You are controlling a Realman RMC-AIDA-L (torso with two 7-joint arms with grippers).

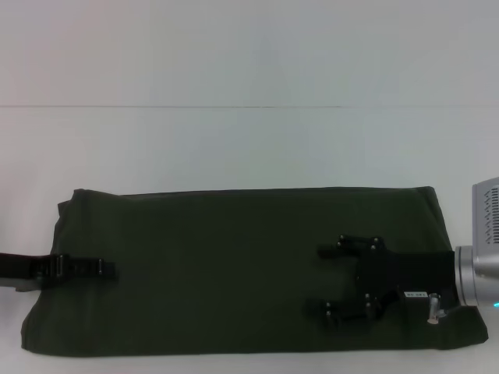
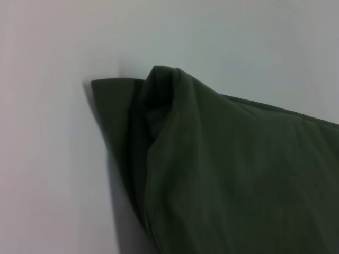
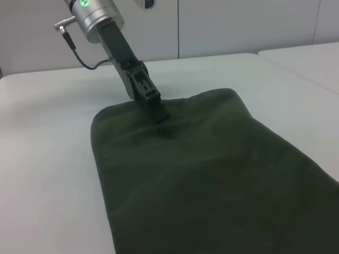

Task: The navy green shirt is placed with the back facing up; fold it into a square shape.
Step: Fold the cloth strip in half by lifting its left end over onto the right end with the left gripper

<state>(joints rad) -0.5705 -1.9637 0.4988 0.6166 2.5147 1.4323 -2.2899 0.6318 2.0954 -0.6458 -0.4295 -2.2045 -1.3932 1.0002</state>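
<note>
— Shirt position? Where is the navy green shirt (image 1: 242,265) found?

— It is laid flat as a long band across the white table (image 1: 249,148), toward 6 o'clock in the head view.

— And the arms?

— The right gripper (image 1: 329,279) is reached in from 3 o'clock, held low over the cloth, fingers spread apart. The left gripper (image 1: 107,268) is stretched in from 9 o'clock onto the shirt's end; whether it is closed cannot be told.
</note>
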